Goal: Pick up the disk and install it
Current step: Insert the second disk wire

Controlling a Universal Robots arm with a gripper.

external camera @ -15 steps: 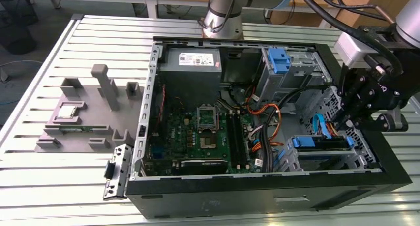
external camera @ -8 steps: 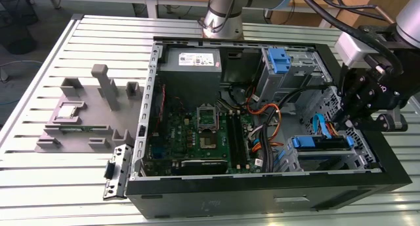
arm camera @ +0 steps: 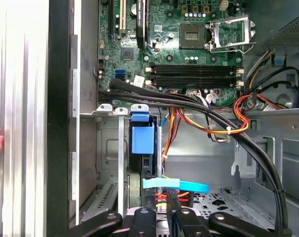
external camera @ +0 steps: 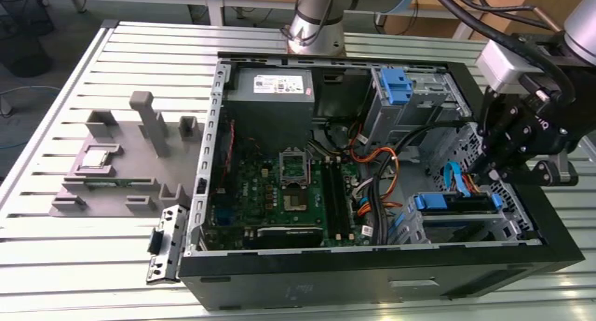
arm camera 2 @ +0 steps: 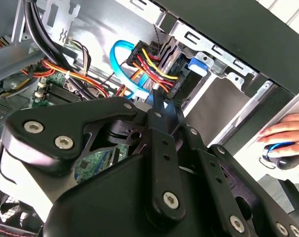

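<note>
Gripper (external camera: 521, 169) positioned inside open computer case (external camera: 279, 279), at drive bay on the exterior view's right. Jaws pressed together, nothing seen pinched. Disk (arm camera: 142, 143) seated on edge in lower bay, blue carrier tab (external camera: 453, 202) exposed; drive body mostly hidden. Cable bundle (arm camera: 213, 118) running past bay. Person's hand (arm camera 2: 287, 131) resting outside case in second wrist view.

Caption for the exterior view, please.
Gripper hovers over the drive bay at the open computer case's right side in the exterior view.
</note>
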